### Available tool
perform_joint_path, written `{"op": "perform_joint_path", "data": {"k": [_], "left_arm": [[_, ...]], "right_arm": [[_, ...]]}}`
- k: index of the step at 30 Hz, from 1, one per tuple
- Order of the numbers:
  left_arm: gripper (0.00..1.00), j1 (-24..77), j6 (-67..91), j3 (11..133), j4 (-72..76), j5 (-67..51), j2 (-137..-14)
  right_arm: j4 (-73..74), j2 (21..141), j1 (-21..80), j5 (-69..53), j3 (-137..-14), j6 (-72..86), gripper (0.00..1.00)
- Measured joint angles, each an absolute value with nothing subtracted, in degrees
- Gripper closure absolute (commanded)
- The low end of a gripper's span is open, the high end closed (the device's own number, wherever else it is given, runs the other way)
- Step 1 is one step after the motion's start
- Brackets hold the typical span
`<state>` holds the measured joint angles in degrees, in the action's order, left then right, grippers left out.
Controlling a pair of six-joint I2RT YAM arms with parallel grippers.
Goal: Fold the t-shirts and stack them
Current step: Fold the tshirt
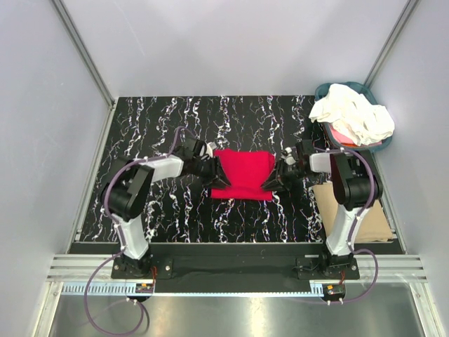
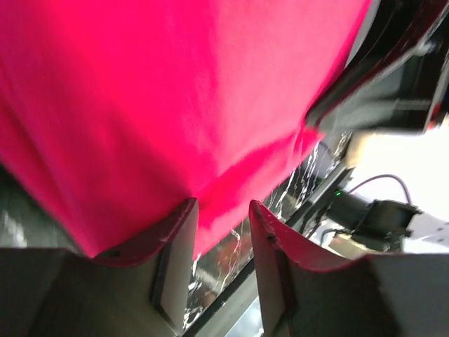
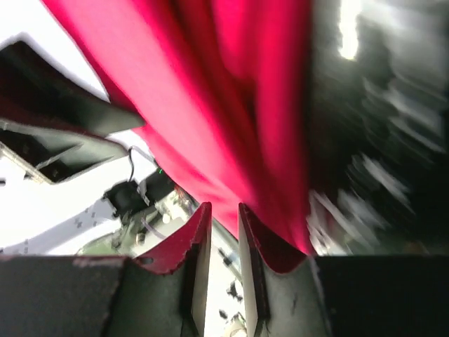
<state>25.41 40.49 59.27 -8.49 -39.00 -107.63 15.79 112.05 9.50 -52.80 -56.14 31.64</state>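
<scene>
A red t-shirt [image 1: 242,173] lies partly folded at the middle of the black marbled table [image 1: 161,119]. My left gripper [image 1: 208,167] is at the shirt's left edge and my right gripper [image 1: 279,177] at its right edge. In the left wrist view the shirt [image 2: 175,91] fills the frame just past the gripper [image 2: 223,203], whose jaws stand apart with red cloth showing between their tips. In the blurred right wrist view the shirt [image 3: 231,105] hangs just past the gripper [image 3: 224,207], whose jaws are a narrow gap apart with no cloth between them.
A teal basket [image 1: 328,88] at the back right holds a heap of white garments [image 1: 353,114]. A brown cardboard sheet [image 1: 375,214] lies at the right, beside the right arm. Grey walls close in the table on three sides.
</scene>
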Motion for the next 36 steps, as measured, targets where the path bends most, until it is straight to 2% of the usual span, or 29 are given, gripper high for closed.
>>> {"op": "perform_joint_path", "data": {"k": [4,8,14,18,28,36], "left_arm": [[0.54,25.45,38.98,57.8,-12.4,-37.43,-100.71],[0.53,25.43,39.59,55.64,-10.04,-37.71,-95.09],[0.56,24.62,44.56,48.12,1.3,-39.83,-102.48],[0.56,22.06,45.52,45.39,4.25,-44.31,-104.22],[0.54,20.47,38.85,43.48,-5.34,-41.17,-93.38],[0.52,20.32,41.06,43.46,-9.69,-38.59,-82.46]], "right_arm": [[19.75,106.54,6.92,-50.28,-55.27,30.41,0.71],[20.88,102.74,9.41,-50.17,-57.39,30.48,0.71],[19.42,107.35,16.49,-50.22,-60.9,30.7,0.71],[19.18,109.91,16.75,-48.47,-58.72,30.35,0.71],[20.73,102.74,13.21,-45.47,-51.0,30.57,0.7],[16.4,103.02,23.77,-45.32,-57.76,35.88,0.66]]}}
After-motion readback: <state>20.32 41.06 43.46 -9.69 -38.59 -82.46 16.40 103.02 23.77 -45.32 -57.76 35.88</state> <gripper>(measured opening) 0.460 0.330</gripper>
